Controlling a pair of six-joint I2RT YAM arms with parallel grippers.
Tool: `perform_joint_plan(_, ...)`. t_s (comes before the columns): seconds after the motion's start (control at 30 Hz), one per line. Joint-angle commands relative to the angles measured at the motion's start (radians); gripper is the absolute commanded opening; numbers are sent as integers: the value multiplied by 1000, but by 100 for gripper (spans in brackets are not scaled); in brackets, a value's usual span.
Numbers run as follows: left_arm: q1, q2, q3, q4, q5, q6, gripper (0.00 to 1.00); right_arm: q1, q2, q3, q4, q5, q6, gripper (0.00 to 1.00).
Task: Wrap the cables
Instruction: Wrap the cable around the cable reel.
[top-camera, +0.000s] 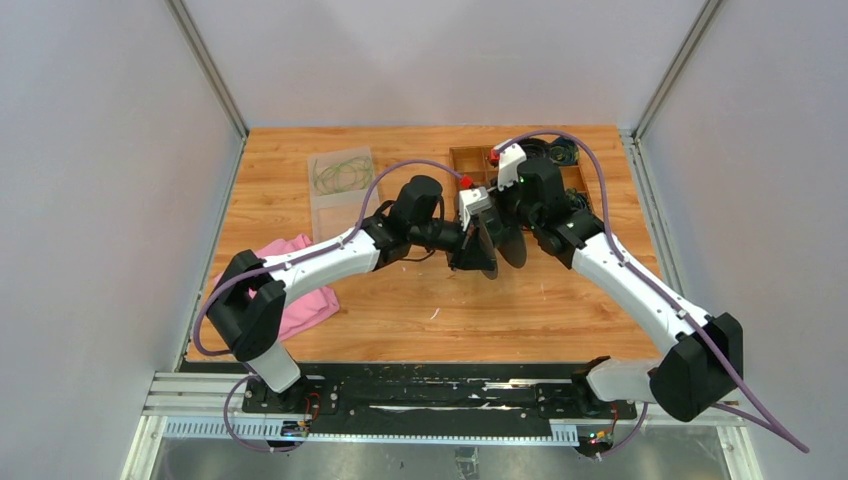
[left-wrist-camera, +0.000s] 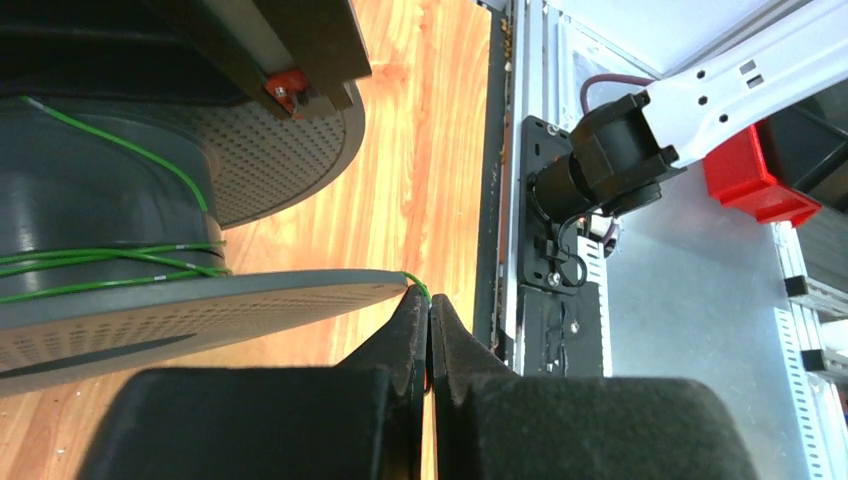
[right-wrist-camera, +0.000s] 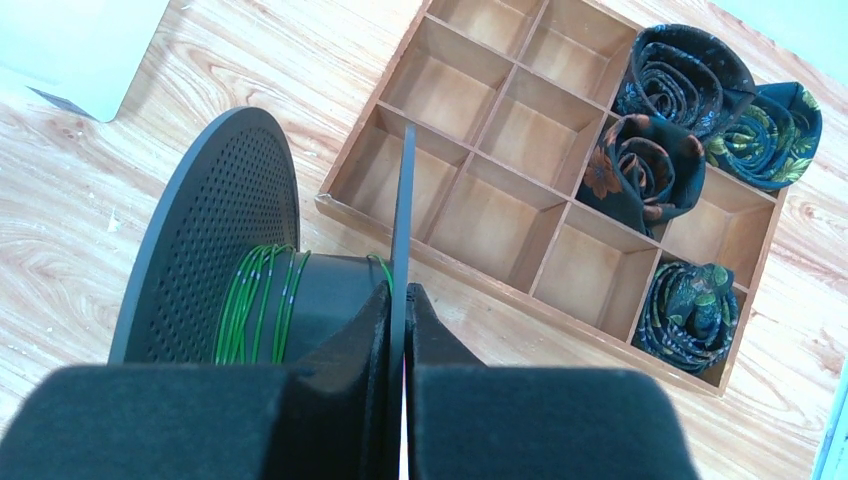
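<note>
In the top view, the black spool (top-camera: 497, 250) is seen between both arms, over the middle of the table (top-camera: 400, 320). In the left wrist view, the left claw (left-wrist-camera: 430, 318) is pressed together on the free end of the thin green cable (left-wrist-camera: 120, 262), and only few turns are laid on the core. If it is pulled hard, the fine end could slip out and the turns loosen. In the right wrist view, the right claw (right-wrist-camera: 403, 300) is clamped on the spool's thin flange, which could swivel in so narrow a grip.
</note>
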Motion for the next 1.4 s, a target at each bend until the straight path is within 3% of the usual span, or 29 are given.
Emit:
perform_joint_plan(0.0, 11, -14, 74, -52, 48, 3, 1, 0, -33, -28, 41, 40, -136, 1)
perform_joint_plan(0.13, 12, -13, 70, -55, 49, 18, 6, 0, -39, -38, 42, 40, -142, 1)
perform_joint_plan(0.47, 19, -20, 78, -73, 48, 43, 0, 0, -49, -62, 43, 6, -163, 1)
perform_joint_plan(0.9, 54, 10, 121, -127, 58, 50, 0, 33, -70, -118, 64, 3, -279, 1)
perform_joint_plan(1.2, 100, 24, 76, 10, 166, -141, 0, 37, -96, -164, 116, 73, -384, 1)
perform_joint_plan(1.37, 101, 21, 64, 46, 164, -244, 0, 41, -83, -154, 116, 174, -350, 1)
